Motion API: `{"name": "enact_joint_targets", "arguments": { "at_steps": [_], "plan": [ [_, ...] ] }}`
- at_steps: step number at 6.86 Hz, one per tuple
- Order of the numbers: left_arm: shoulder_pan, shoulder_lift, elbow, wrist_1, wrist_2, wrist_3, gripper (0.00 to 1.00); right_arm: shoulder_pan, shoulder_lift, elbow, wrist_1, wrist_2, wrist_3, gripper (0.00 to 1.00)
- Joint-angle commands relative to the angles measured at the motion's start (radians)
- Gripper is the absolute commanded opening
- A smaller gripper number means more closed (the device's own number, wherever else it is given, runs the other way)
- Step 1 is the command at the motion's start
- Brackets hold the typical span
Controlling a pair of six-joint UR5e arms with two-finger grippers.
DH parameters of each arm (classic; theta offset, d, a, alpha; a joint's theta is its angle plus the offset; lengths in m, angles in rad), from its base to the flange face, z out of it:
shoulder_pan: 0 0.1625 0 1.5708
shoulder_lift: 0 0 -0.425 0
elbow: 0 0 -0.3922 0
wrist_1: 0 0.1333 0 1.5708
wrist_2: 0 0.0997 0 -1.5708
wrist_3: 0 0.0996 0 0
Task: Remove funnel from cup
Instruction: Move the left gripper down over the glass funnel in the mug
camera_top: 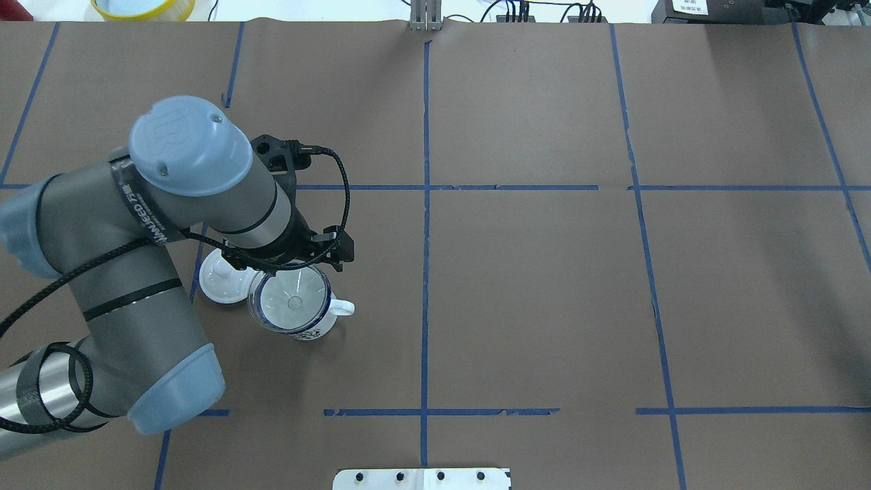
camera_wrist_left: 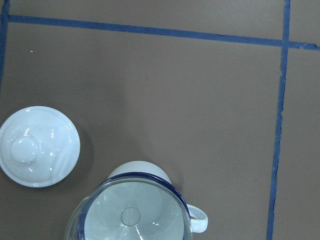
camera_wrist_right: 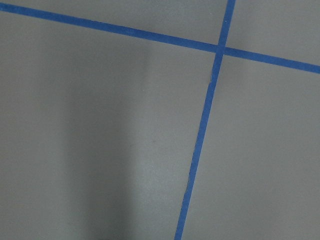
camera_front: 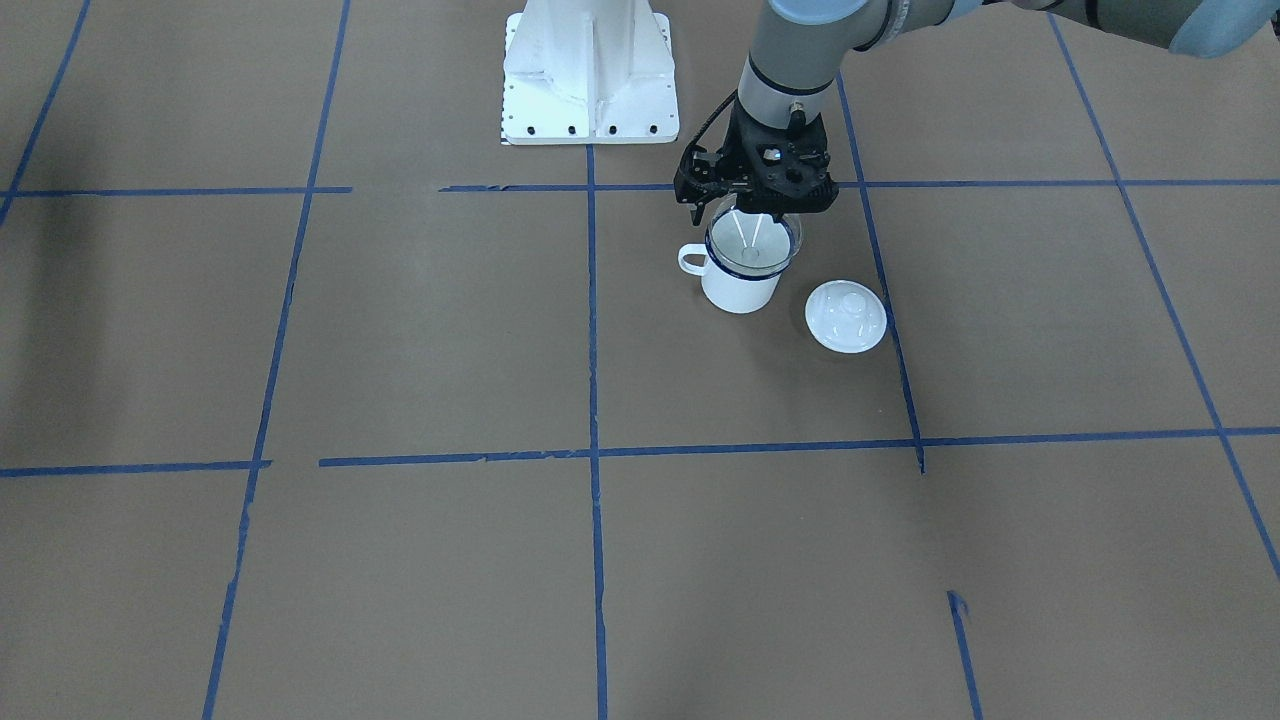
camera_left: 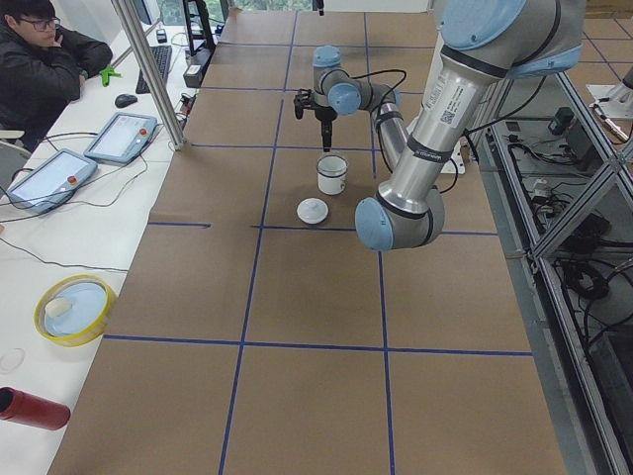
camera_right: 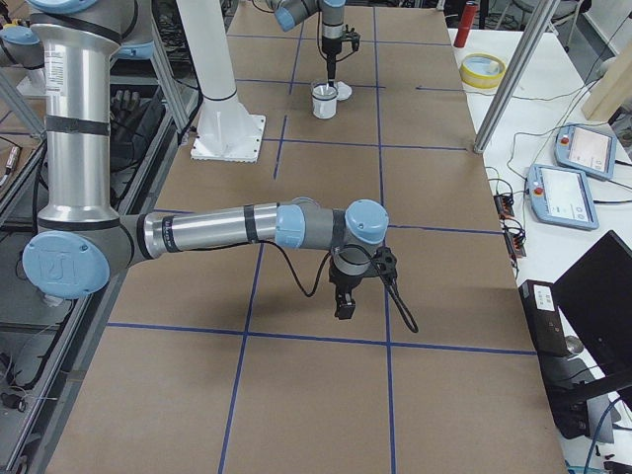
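Observation:
The cup is a white mug with a dark blue rim. It stands upright on the brown table, with its handle towards the table's middle. The clear funnel sits in the cup's mouth, its wide rim above and beyond the blue rim. Both also show in the overhead view, the funnel and the cup, and in the left wrist view. My left gripper points straight down at the funnel's near-robot side. Its two black fingers are spread wide apart. My right gripper hangs well above bare table far away. I cannot tell if it is open.
A white round knobbed lid lies flat right beside the cup, on my left of it. The robot's white base stands behind. A yellow bowl and an operator are off the table's far side.

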Motion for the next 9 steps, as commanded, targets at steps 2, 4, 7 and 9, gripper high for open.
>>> {"name": "enact_joint_targets", "arguments": {
  "at_steps": [2, 4, 7, 9],
  "plan": [
    [0.059, 0.000, 0.043, -0.007, 0.053, -0.014, 0.97, 0.000, 0.000, 0.000, 0.000, 0.000, 0.000, 1.00],
    [0.070, -0.001, 0.060, -0.007, 0.056, -0.014, 0.82, 0.000, 0.000, 0.000, 0.000, 0.000, 0.000, 1.00],
    [0.070, -0.011, 0.078, -0.010, 0.056, -0.014, 0.58, 0.000, 0.000, 0.000, 0.000, 0.000, 0.000, 1.00],
    [0.070, -0.023, 0.101, -0.013, 0.054, -0.014, 0.51, 0.000, 0.000, 0.000, 0.000, 0.000, 0.000, 1.00]
  ]
}}
